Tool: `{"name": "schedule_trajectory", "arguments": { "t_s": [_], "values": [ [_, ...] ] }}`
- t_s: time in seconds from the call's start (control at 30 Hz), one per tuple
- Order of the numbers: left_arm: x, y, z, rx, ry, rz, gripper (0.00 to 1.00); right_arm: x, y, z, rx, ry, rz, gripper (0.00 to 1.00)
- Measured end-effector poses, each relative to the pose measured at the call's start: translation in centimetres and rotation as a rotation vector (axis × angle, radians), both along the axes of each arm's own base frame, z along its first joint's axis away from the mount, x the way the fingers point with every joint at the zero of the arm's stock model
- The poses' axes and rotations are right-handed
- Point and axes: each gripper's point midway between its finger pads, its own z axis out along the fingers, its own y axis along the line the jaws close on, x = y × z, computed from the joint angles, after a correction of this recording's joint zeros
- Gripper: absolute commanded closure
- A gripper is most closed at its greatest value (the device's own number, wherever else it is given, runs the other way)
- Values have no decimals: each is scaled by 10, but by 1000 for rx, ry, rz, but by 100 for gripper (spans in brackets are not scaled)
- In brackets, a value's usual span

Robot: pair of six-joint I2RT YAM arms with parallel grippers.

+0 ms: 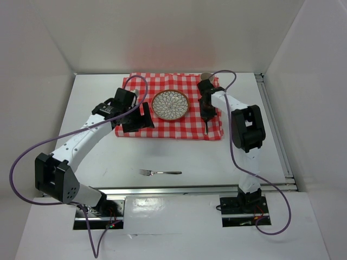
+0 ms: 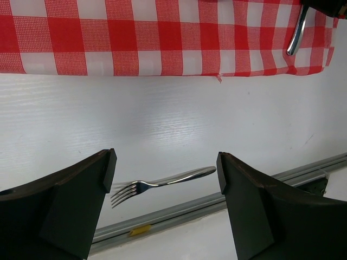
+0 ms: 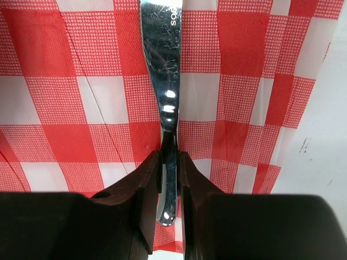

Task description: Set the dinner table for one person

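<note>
Our right gripper (image 3: 169, 160) clamps knife (image 3: 162, 54) by thin neck at plate's (image 1: 169, 92) 3 o'clock; we fear swivel, crooked landing on cloth (image 3: 244, 54). Our left gripper (image 2: 165, 163) gapes, empty.

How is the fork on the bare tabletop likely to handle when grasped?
The fork looks like polished metal, so probably stiff and slippery. It lies flat on the smooth table, so it may skid when pushed.

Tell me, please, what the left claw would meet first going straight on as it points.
The left claw probably meets the bare dinner table, between fork and checked cloth; depth is unclear.
</note>
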Motion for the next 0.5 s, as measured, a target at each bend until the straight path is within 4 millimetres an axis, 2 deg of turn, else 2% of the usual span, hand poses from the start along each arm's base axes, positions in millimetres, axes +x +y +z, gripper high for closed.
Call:
{"name": "schedule_trajectory", "arguments": {
  "t_s": [0.33, 0.5],
  "values": [
    [-1, 2, 1, 5, -2, 4, 7, 0, 0, -5, -5, 9, 0, 97],
    [-3, 3, 5, 4, -11, 6, 7, 12, 4, -4, 3, -13, -3, 93]
  ]
}}
